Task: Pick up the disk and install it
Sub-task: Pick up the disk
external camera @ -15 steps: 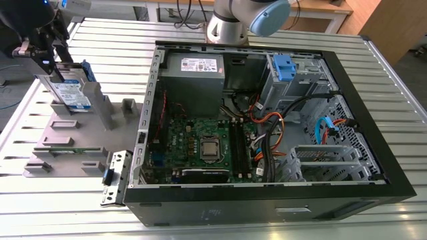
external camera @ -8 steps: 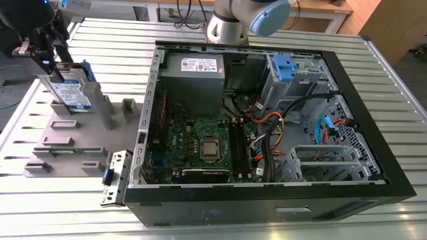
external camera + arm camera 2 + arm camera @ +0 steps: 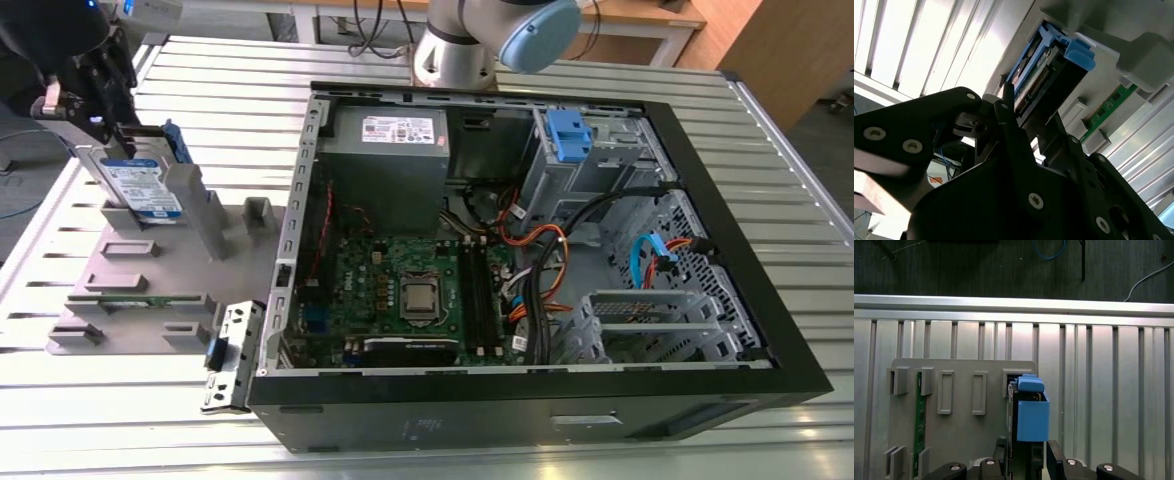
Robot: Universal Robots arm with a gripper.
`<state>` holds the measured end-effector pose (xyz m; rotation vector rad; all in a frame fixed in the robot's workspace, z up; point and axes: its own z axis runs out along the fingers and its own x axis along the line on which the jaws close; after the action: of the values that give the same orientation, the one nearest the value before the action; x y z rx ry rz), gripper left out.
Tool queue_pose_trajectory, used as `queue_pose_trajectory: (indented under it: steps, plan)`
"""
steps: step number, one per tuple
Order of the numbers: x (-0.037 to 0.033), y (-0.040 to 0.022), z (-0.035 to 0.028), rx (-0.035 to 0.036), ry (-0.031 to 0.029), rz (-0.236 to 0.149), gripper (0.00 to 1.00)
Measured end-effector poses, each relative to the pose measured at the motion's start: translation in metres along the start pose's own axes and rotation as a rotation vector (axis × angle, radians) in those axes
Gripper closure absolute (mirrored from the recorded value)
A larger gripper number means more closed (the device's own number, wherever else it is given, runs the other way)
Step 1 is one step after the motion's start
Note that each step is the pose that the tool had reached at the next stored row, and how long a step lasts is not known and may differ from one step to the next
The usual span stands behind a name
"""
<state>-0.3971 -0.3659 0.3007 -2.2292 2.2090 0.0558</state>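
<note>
Disk (image 3: pixel 143 190) stands on its edge in a slot of the grey holder (image 3: pixel 147 275), in the upper left of the exterior view, beside the open computer case (image 3: pixel 534 400). Gripper (image 3: pixel 91 120) sits on top of it, its two fingers (image 3: pixel 1054 455) pinching the disk's sides.

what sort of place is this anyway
Likely a robot test bench for PC assembly: an open computer case lies on a slatted metal table, and a grey fixture beside it holds the disk upright.
</note>
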Motion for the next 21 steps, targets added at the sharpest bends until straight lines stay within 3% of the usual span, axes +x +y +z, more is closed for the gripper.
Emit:
queue_pose_trajectory:
  steps: [5, 10, 21]
  plan:
    - [0.0002, 0.0, 0.0, 0.0003, 0.0004, 0.013, 0.55]
    - [0.0004, 0.0, 0.0002, 0.0015, -0.0005, 0.054, 0.55]
    - [0.0006, 0.0, 0.0008, 0.002, 0.0007, 0.077, 0.55]
